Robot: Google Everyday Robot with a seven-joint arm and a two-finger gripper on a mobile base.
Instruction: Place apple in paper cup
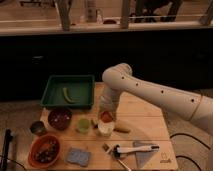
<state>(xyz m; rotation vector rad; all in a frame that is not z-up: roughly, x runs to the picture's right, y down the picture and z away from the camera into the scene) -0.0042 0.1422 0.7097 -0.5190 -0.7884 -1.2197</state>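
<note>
The white paper cup (105,130) stands on the wooden table (150,117), right of a light-green cup (83,125). My gripper (106,113) hangs from the white arm (150,90) that reaches in from the right, and it is directly over the cup. It is shut on the small red-orange apple (106,117), which sits just above the cup's rim. The gripper hides the apple's upper part.
An elongated yellowish-brown piece (121,129) lies right of the cup. A dark red bowl (60,118), a grey metal cup (37,127), an orange bowl (45,150) and a blue sponge (78,156) are to the left. A green tray (68,82) is behind, and a brush (135,149) in front.
</note>
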